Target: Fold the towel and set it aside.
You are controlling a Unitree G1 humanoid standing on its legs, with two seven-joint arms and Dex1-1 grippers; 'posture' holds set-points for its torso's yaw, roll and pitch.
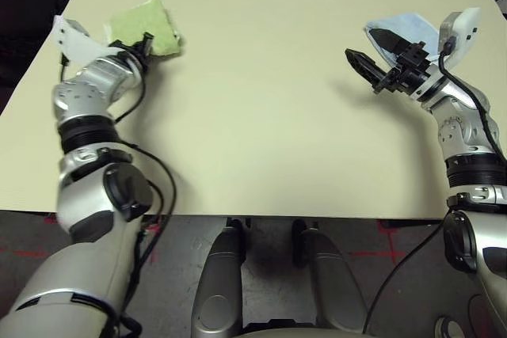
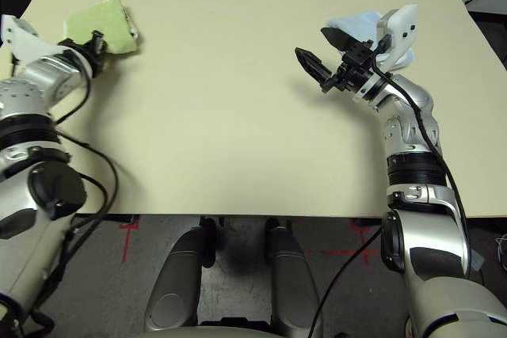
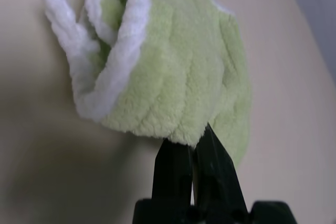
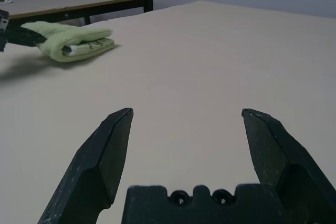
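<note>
The towel (image 1: 146, 25) is a light green terry cloth with white edging, folded into a small thick pad at the table's far left. The right wrist view has the towel's near end raised off the table. My left gripper (image 1: 147, 40) is shut, its fingertips (image 3: 202, 132) touching the towel's near edge. Some cloth is pinched between them. My right gripper (image 1: 362, 45) hovers open over the table's right side, far from the towel, with nothing between its fingers (image 4: 113, 145).
A smaller light blue folded towel (image 1: 412, 25) lies at the far right, just behind my right gripper. The beige table (image 1: 261, 116) stretches bare between the two arms. Another table (image 4: 79, 1) stands beyond the left edge.
</note>
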